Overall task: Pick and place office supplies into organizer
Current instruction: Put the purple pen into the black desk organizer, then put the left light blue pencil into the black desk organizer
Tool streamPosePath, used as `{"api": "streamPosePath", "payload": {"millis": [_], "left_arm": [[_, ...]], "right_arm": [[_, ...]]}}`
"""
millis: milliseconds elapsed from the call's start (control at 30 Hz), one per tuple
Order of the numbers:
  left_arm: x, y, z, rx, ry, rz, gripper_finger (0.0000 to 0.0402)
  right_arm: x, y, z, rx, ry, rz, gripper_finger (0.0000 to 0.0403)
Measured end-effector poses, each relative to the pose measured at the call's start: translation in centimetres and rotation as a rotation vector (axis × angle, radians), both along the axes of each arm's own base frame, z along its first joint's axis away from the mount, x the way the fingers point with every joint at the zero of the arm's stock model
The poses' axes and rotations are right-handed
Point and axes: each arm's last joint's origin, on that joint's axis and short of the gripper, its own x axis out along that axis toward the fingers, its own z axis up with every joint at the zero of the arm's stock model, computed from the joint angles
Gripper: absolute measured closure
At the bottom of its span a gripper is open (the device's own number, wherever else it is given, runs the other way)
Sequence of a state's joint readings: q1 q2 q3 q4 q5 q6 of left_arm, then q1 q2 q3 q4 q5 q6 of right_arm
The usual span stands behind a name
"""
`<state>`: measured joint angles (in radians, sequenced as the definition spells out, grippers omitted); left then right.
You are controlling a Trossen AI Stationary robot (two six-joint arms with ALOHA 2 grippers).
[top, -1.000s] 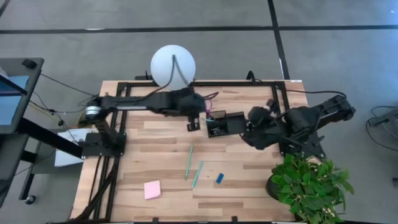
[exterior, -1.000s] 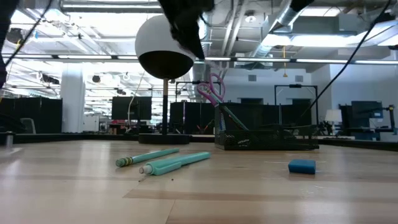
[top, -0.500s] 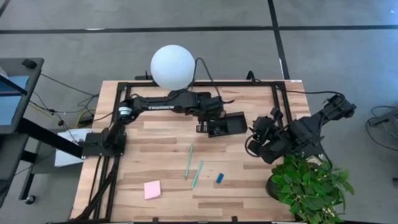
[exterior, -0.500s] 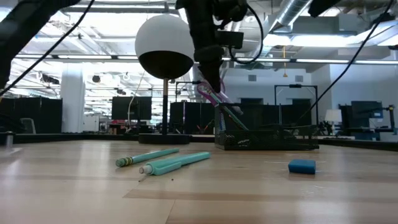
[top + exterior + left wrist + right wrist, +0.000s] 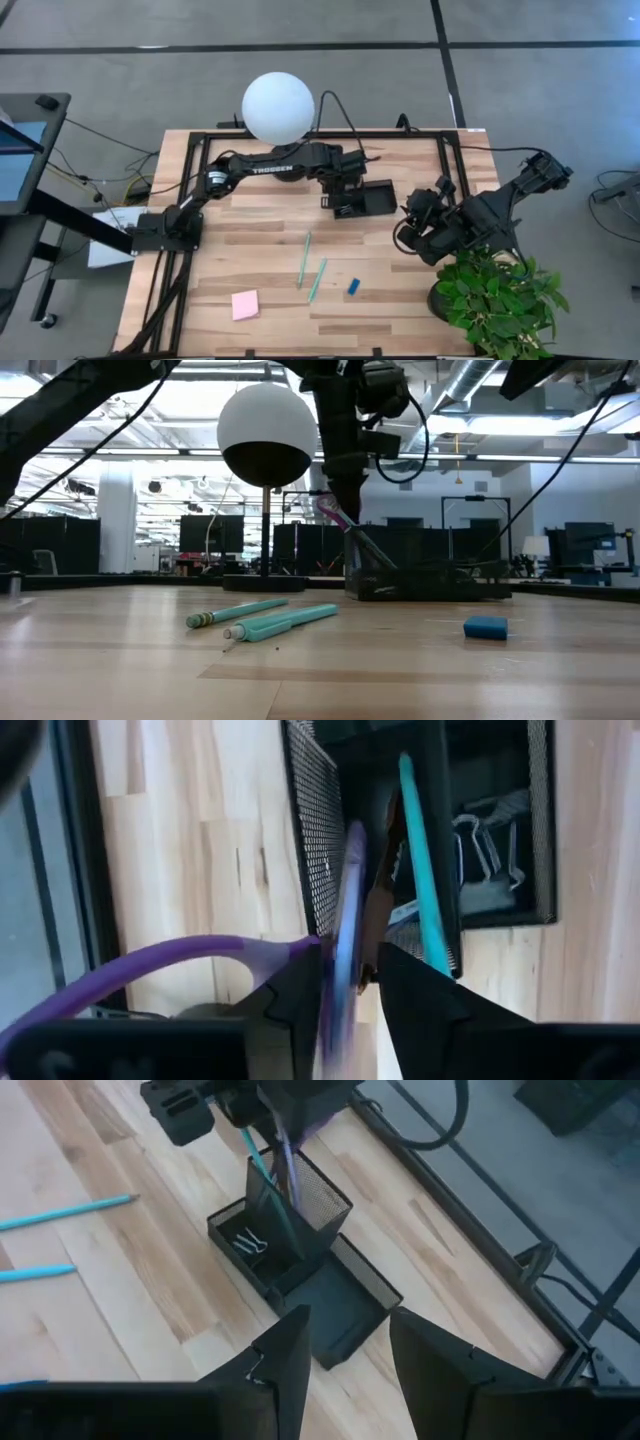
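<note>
Left tool [image 5: 350, 985] parted around scissors [image 5: 345, 935] standing in organizer [image 5: 315, 830]

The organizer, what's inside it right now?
In the organizer's tall mesh cup stand a teal pen and the purple scissors, the left hand astride them. Clips lie alongside. The cup's bottom is hidden.

White "TROSSEN" lettering along the forearm link of the left arm [image 5: 272, 170] in the high view, small and only just legible, no other text, label, number or sign readable in any view
</note>
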<state>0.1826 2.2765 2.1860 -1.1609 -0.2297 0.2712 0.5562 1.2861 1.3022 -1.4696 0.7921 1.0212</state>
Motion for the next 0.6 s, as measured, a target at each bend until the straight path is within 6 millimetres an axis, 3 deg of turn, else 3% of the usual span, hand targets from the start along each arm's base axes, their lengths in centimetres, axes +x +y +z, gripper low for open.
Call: {"api": "streamPosePath", "payload": {"millis": [167,333,433,600], "left_arm": [[-0.2,-0.3,0.7,-0.003,-0.034,0.081,0.0301],[-1.4,-0.9,4.1,-0.05,-0.125,0.141,0.03],[-2.9,-2.2,6.8,-0.083,-0.168,0.144,0.03],[-7.1,-5.8,12.6,-0.11,-0.249,0.165,0.0299]], "right_arm": [[0.0,0.0,0.0,-0.002,-0.002,-0.001,0.0272],[0.1,0.0,0.0,0.004,-0.012,-0.001,0.0272],[0.1,0.1,0.0,0.015,-0.029,-0.016,0.0272],[0.4,0.8,-0.9,-0.045,-0.111,-0.027,0.0272]]}}
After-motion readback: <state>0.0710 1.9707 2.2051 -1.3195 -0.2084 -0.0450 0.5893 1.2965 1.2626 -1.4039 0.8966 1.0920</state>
